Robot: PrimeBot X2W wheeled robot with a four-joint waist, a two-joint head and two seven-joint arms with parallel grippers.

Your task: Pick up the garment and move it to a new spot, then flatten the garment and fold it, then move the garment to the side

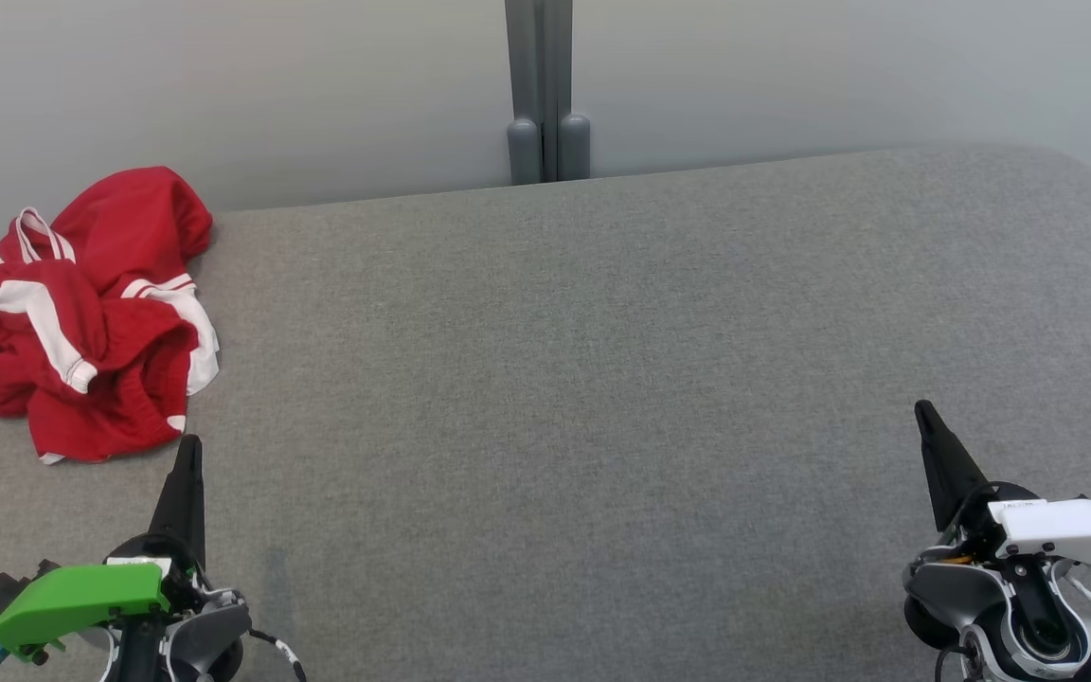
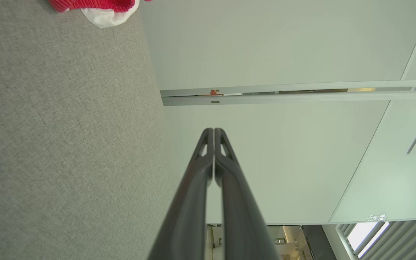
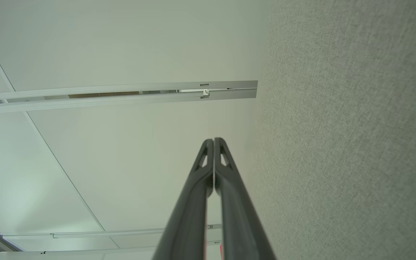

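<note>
Red garment [image 1: 81, 317] heaped at ten o'clock.
Clenched empty: left end effector [image 1: 190, 443] at seven, right end effector [image 1: 922, 409] at four.

One garment [image 1: 91, 322], one table [image 1: 602, 379], two pairs jaws

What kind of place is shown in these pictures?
Probably an office or lab area: pale partition panels with a grey post stand behind a grey cloth-covered table where a crumpled red garment lies.
</note>
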